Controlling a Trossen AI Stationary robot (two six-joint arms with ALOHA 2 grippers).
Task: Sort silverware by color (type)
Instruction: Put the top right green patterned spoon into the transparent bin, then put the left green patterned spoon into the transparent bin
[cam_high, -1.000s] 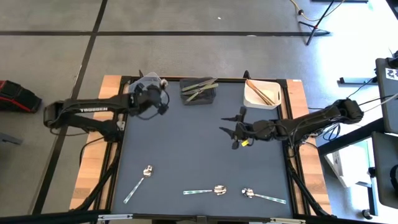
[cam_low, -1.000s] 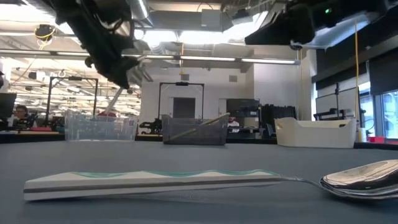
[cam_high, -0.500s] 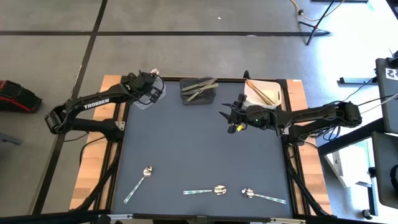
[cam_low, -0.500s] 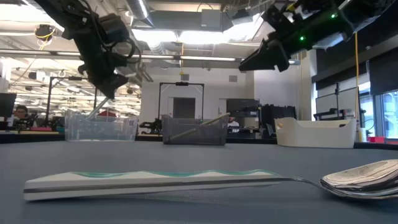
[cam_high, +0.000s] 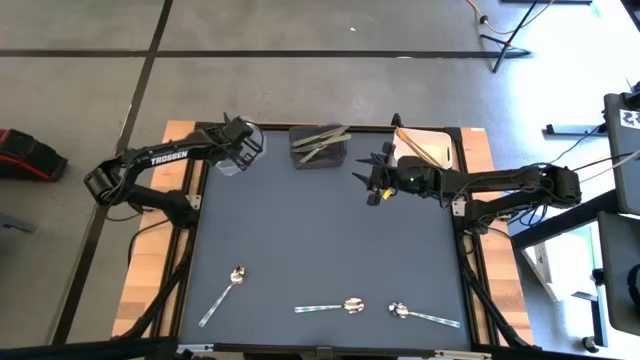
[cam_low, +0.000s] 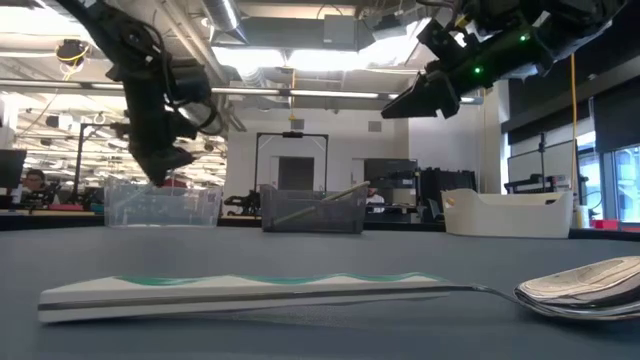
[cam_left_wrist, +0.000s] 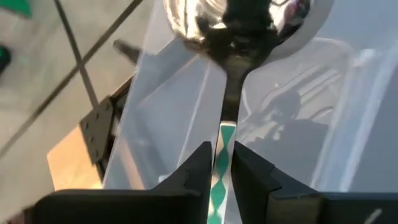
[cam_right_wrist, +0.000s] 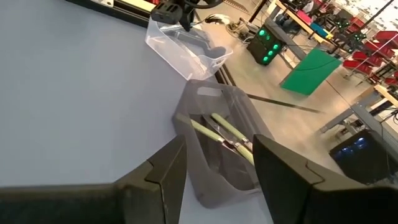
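My left gripper (cam_high: 240, 141) is over the clear bin (cam_high: 243, 152) at the table's far left corner, shut on a silver spoon (cam_left_wrist: 236, 18) with a teal-patterned handle. My right gripper (cam_high: 375, 182) hovers open and empty above the table, between the grey bin (cam_high: 320, 147) of olive-green pieces and the white bin (cam_high: 421, 150) of copper-orange sticks. Three silver spoons lie flat near the table's near edge: one left (cam_high: 222, 295), one in the middle (cam_high: 332, 306), one right (cam_high: 425, 316). My left gripper pinches the spoon's teal-patterned handle (cam_left_wrist: 225, 134) between its two fingers (cam_left_wrist: 198, 163), coming from above. The spoon sticks out sideways from the fingers, roughly level, bowl (cam_left_wrist: 236, 18) toward the clear bin's far side; whether it touches the bin I cannot tell.
The three bins stand in a row along the far edge. The dark mat (cam_high: 300, 230) lies bare between the bins and the spoons. In the low view the middle spoon (cam_low: 250, 290) fills the foreground. Wooden table margins (cam_high: 150, 270) flank the mat.
My left gripper has carried the spoon toward the far left corner and down over the clear bin, turning, with the spoon roughly level. My right gripper has moved from the mat's right middle toward the far edge, between the grey and white bins.
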